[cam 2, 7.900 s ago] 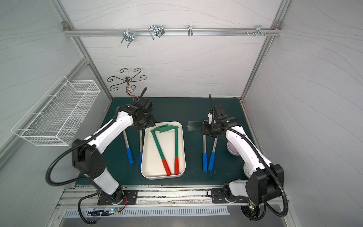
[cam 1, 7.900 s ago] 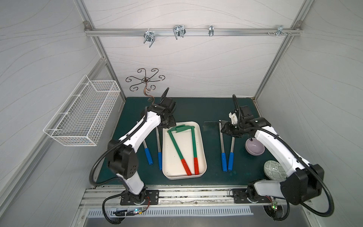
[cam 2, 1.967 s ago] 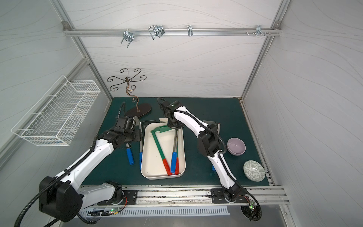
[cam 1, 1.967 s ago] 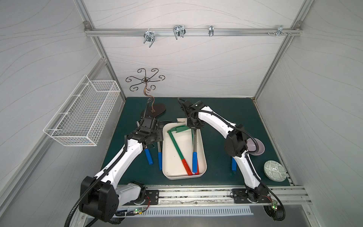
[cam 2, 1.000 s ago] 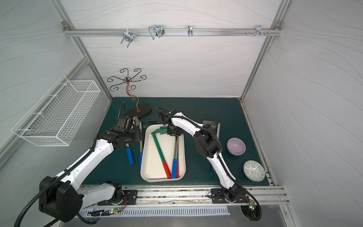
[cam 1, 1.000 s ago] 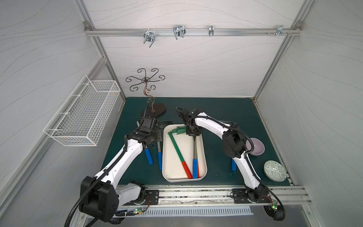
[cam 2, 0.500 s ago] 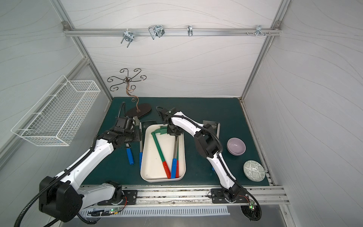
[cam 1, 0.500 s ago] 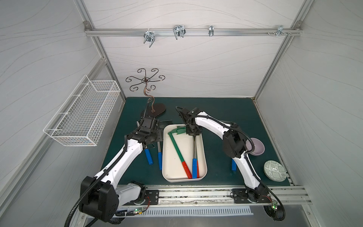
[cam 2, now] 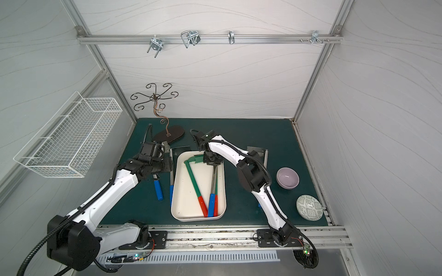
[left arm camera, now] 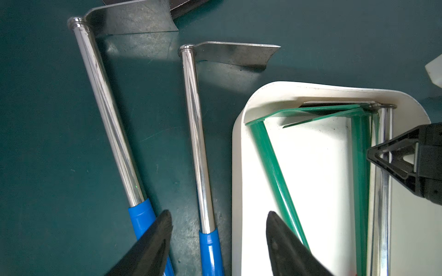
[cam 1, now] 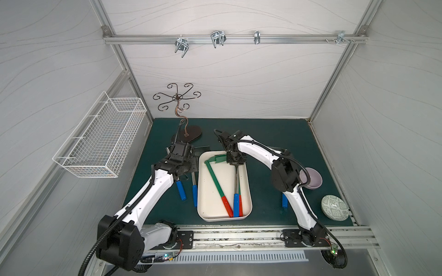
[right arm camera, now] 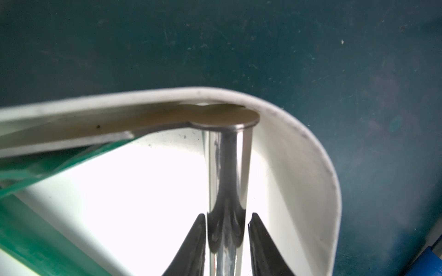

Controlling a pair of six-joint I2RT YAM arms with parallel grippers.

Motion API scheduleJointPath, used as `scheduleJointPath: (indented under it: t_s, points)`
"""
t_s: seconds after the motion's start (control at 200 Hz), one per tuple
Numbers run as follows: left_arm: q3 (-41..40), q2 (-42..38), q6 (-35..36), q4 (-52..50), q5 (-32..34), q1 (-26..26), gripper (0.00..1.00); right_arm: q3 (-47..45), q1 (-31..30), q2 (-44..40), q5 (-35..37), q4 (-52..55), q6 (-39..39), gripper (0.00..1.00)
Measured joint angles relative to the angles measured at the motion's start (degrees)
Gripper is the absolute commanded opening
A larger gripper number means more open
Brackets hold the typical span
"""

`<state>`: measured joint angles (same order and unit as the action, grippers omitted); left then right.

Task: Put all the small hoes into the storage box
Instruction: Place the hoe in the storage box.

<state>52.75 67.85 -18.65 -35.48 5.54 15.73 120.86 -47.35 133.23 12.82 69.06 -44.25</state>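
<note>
3 hoes (cam 1: 216,178) in storage box (cam 1: 224,218), incl. chrome hoe (cam 1: 236,181).

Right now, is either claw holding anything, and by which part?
Left claw: open, empty. Right claw straddles the hoe on its chrome shaft, just below the head, inside the box; whether it grips cannot be told.

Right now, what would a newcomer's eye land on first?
The shallow cream-white plastic storage box at centre holds two green-shafted red-handled hoes and a chrome-shafted blue-handled small hoe. The right gripper straddles that chrome shaft near its blade; the open left gripper hovers over two more chrome hoes beside the box.
</note>
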Motion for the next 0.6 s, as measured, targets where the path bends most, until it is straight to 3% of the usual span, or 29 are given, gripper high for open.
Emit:
scheduleJointPath:
  t_s: [0.36, 0.6]
  points:
    - [0.0, 0.0, -0.02, 0.0, 0.02, 0.0, 0.68, 2.14, 0.07, -0.7, 0.92, 0.79, 0.35, 0.48]
    - [-0.46, -0.31, 0.0, -0.04, 0.24, 0.0, 0.69, 2.1, 0.85, -7.43, 3.21, 1.68, 1.84, 0.5]
